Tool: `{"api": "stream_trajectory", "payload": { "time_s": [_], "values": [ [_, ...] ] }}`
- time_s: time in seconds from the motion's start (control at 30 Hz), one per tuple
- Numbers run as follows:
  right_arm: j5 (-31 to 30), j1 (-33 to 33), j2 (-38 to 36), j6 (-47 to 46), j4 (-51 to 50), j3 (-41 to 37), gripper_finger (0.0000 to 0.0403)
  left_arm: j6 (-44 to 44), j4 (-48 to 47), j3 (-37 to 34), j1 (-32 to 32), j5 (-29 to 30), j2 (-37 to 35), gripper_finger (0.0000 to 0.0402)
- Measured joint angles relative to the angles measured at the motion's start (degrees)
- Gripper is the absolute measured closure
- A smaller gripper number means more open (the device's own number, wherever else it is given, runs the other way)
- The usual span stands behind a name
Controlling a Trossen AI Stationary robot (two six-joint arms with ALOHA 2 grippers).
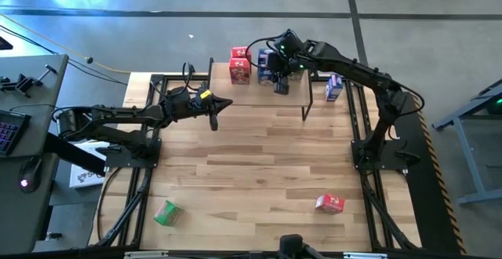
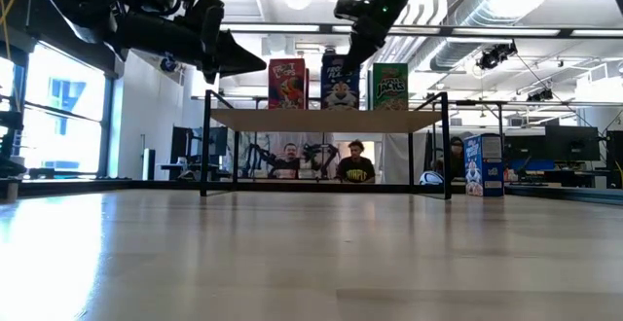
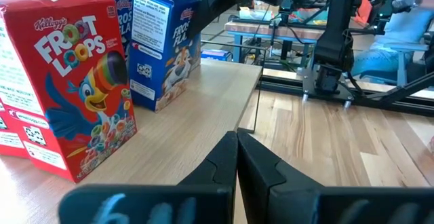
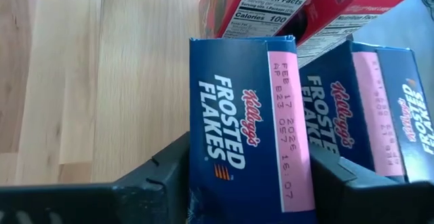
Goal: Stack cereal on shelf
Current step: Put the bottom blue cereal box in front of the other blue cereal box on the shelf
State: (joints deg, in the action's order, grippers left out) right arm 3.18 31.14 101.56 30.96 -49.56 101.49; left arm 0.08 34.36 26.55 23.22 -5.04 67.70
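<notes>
The shelf [image 1: 235, 94] stands at the table's far edge; its board [image 2: 326, 119] carries red [image 2: 286, 84], blue [image 2: 339, 86] and green [image 2: 388, 86] cereal boxes, standing upright. My right gripper [image 1: 278, 74] reaches down over the shelf and is partly open around a blue Frosted Flakes box [image 4: 244, 142]; a second blue box [image 4: 366, 108] and red boxes [image 4: 271, 3] stand beside it. My left gripper [image 1: 216, 116] is shut and hovers by the shelf's near left corner, its tips [image 3: 236, 142] pointing past a red Froot Loops box [image 3: 68, 81]. My right gripper has the blue box between its two fingers [image 4: 159, 170], which sit on its two narrow sides near the top end [image 4: 230, 183]. It comes from above, pointing down. The box is upright, and its bottom appears level with the shelf board [image 2: 339, 107].
Loose boxes sit on the table: a blue one [image 1: 334, 88] right of the shelf, a red one [image 1: 329, 204] near the right near corner, a green one [image 1: 167, 212] near the left near corner. Bare wood lies between. People sit beyond the table [image 2: 355, 162].
</notes>
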Motion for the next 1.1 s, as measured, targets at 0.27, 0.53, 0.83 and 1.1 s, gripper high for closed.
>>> {"api": "stream_trajectory", "payload": {
  "time_s": [0.27, 0.53, 0.83, 1.1],
  "values": [
    [0.00, 0.00, 0.02, -0.46, 1.73, 0.00, 0.0162, -0.02, -0.01, 0.00, -0.01, 0.00, 0.00, 0.0401],
    [0.00, -0.39, 0.02, -1.08, 3.79, 0.00, 0.0157, -0.52, -0.03, 0.00, -0.02, -0.82, 0.00, 0.0401],
    [-2.68, -1.69, -1.78, 0.14, 7.33, 0.00, 0.0157, -0.92, -0.18, 0.00, -0.02, -1.29, 0.00, 0.0401],
    [-9.01, -4.49, -4.81, 0.40, 7.08, 0.00, 0.0169, -1.33, -0.69, 0.00, 0.02, -1.29, 0.00, 0.0401]
  ]
}}
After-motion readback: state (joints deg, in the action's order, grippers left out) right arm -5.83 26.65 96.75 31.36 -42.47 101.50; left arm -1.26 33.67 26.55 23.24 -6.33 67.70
